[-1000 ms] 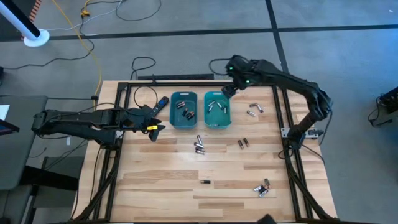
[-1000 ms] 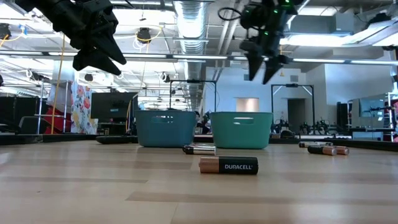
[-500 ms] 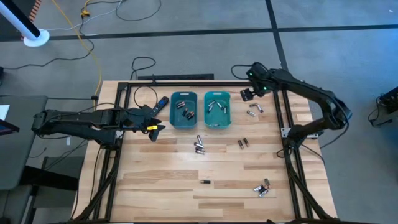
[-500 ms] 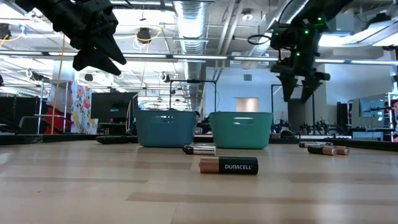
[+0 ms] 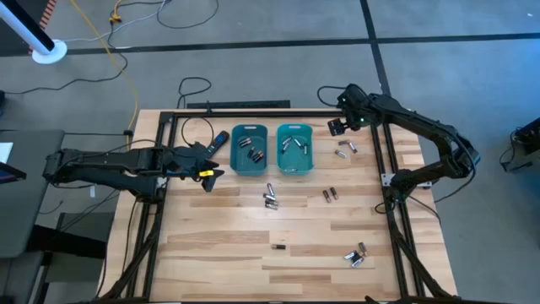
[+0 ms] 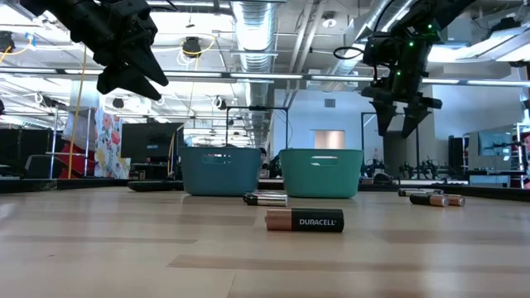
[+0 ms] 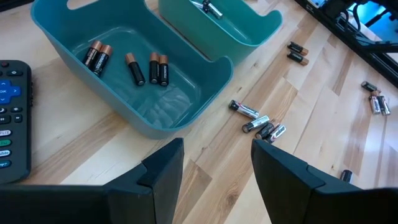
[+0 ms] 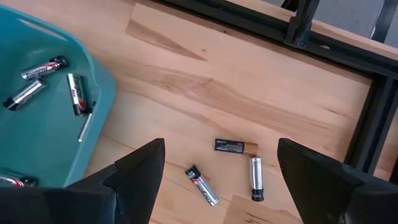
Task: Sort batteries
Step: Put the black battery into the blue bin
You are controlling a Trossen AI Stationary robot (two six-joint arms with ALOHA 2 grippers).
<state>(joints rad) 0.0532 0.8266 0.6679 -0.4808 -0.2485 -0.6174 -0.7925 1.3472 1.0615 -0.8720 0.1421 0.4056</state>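
Observation:
Two teal bins stand side by side at the table's far middle. The left bin [image 5: 249,149] holds dark copper-ended batteries [image 7: 132,67]; the right bin [image 5: 294,149] holds silvery ones [image 8: 37,87]. Loose batteries lie on the wood: three right of the bins [image 5: 344,149], others at the middle [image 5: 270,197], [image 5: 330,194], one alone [image 5: 278,247] and some near the front right [image 5: 356,255]. My right gripper [image 5: 336,128] hovers open and empty above the three batteries [image 8: 235,146]. My left gripper [image 5: 215,173] hovers open and empty left of the bins.
A black remote [image 5: 218,142] lies left of the left bin. A black metal frame [image 5: 384,152] runs along the table's sides and far edge. In the low view a dark copper-ended battery [image 6: 304,220] lies nearest, in front of the bins.
My right gripper has gone from above the right bin toward the table's right edge and a little down, and now hangs over the three loose batteries there. It has stayed open.

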